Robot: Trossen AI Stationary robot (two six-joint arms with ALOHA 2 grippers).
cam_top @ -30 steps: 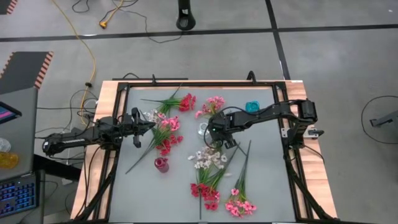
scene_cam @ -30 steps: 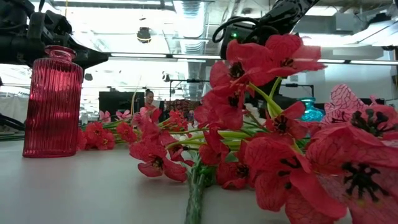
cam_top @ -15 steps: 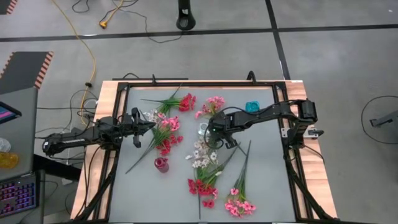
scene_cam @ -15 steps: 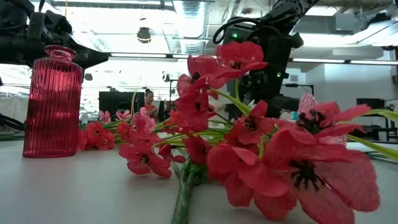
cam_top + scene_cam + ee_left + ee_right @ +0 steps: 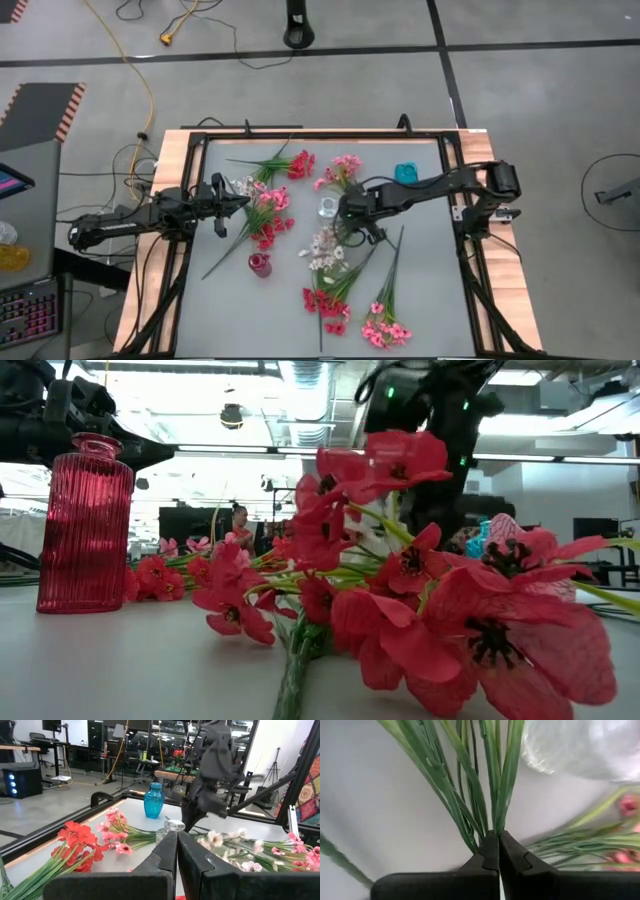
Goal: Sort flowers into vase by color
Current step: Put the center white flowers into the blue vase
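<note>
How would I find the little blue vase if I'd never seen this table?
Start at the grey table and go to its far right corner, beside the right arm. The blue vase stands there alone, just past a bunch of pink flowers. The clear vase and red vase stand nearer the middle; only this one is turquoise.

On your table [image 5: 420, 300], one vase [image 5: 259, 264] stands left of the middle sprigs [image 5: 328, 250]. Another vase [image 5: 328, 207] stands just behind them. A third vase [image 5: 404, 172] is at the far right, and more flowers [image 5: 384, 328] lie near the front edge.
</note>
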